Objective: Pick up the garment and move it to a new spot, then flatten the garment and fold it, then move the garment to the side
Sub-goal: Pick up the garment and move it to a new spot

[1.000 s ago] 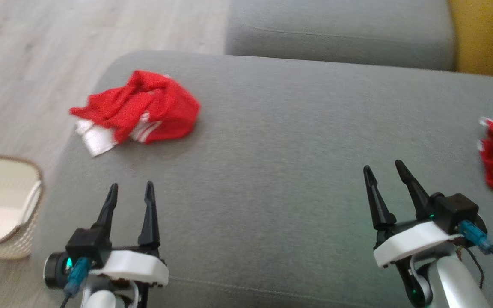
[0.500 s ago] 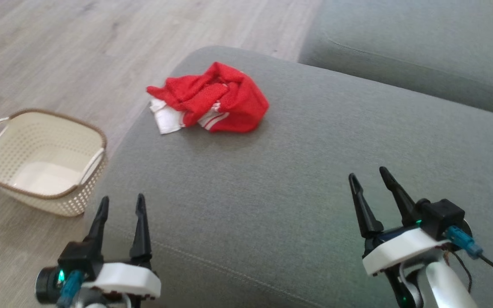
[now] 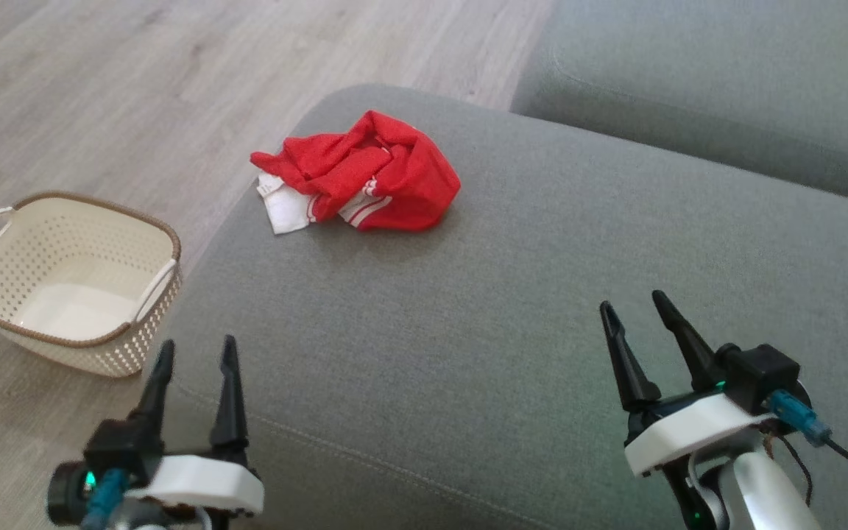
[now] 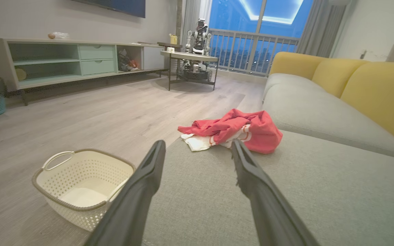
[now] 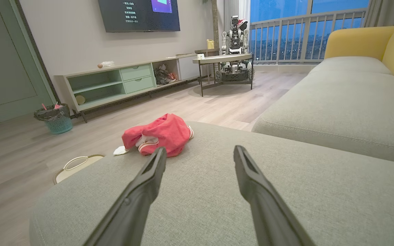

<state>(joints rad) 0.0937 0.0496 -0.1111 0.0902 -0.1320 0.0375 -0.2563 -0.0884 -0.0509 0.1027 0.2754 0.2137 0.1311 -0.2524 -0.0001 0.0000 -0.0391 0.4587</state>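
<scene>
Crumpled red fabric garment (image 3: 387,177) with white stripes and a white flap: upper centre-left of the head view, on the far left corner of the grey fabric sofa cushion (image 3: 483,316), close to the cushion's edge.

Left gripper (image 3: 197,341): lower left of the frame, jaws apart, nothing between them. Right gripper (image 3: 631,300): lower right, jaws apart, empty too. Both are well apart from the garment.

Handling, my read:
- Light, soft and limp, with no stiffness. It will drape and sag from any single pinch point.
- The weave looks textured, so probably not slippery. Not fragile.
- Several layers are bunched together. A shallow pinch may catch one layer only and the heap unrolls on lift.

Where to grab:
- For the move: the raised ridge of folds along the top of the heap, with a deep bite through several layers.
- For the flatten: a two-point hold on an edge. The white flap sticking out at the heap's lower left looks like a hem or cuff and is a usable start.
- Pull toward frame centre. An outward drag risks dropping it onto the pale wood floor (image 3: 137,73) beside the cream perforated plastic basket (image 3: 78,357) at left.

Writing: no brand or label is readable on the garment, only stripes. The wall-mounted TV screen (image 5: 139,13) at the top of the right wrist view shows lines of text, too small to read.
</scene>
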